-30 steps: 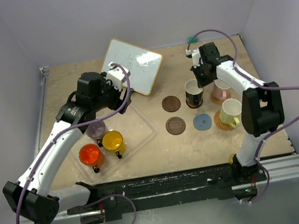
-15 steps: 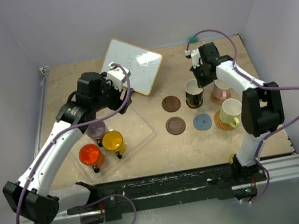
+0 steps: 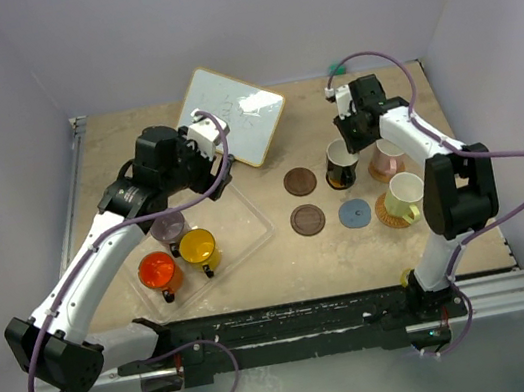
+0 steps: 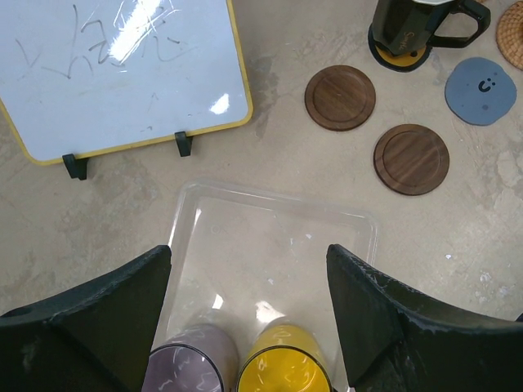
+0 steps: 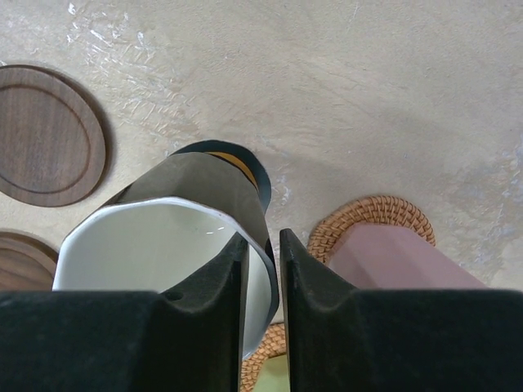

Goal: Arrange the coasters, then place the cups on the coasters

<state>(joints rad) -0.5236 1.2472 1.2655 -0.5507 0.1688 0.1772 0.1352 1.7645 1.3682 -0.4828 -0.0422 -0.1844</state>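
Right wrist: I see right gripper (image 5: 263,245) astride black mug (image 5: 196,184) rim, lower centre; can't tell grip. Left gripper (image 4: 248,255) open.

clear tray (image 4: 278,245) holds mauve cup (image 4: 189,377), yellow cup (image 4: 283,380) | black cup (image 4: 409,24) on coaster (image 4: 398,60) | whiteboard (image 4: 122,82) propped beyond tray

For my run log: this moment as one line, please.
left fingers open above tray | right fingers astride black mug rim | black mug on coaster

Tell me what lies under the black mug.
A coaster: only a crescent of its orange centre and dark rim shows at the base of the black mug. The rest is covered by the mug.
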